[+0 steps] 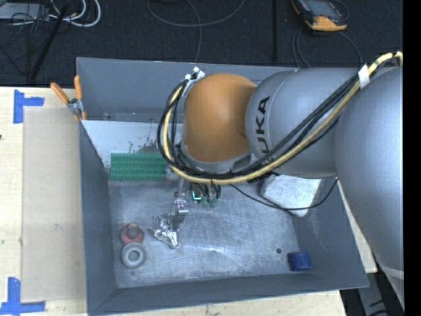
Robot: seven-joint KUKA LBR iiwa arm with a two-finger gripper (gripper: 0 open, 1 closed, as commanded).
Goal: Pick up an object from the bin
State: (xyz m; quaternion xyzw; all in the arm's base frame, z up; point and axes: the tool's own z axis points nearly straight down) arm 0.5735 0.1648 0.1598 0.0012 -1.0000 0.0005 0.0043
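— What lies in the bin [99, 242]?

— A few things, well apart except for the reddish piece and the grey ring, which lie right against each other. A green studded block [138, 166] lies against the back wall toward the left, its long axis running along that wall; a small reddish round piece [132, 232] and a grey ring [133, 256] sit near the front left corner, the ring just in front of the reddish piece and lying flat; a small blue piece [299, 261] rests near the front right corner; a pale sheet [289, 191] lies at the right, partly under the arm [309, 124].

— And the hand?

— The hand [167, 232] hangs below the orange cover [214, 117] and the looped yellow and black cables [172, 110], low over the bare floor left of the middle; it stands just right of the reddish piece and the grey ring, nearer to these two than to anything else in the bin. Whether it is released or clenched cannot be told, since its metal parts overlap from this angle; whether it touches the floor cannot be told either.

— Which way do the nearest things point?

— The ring is round, with its hole facing up, so it has no long axis. The reddish piece looks round too, though its exact shape is too small to make out; neither one touches the hand.
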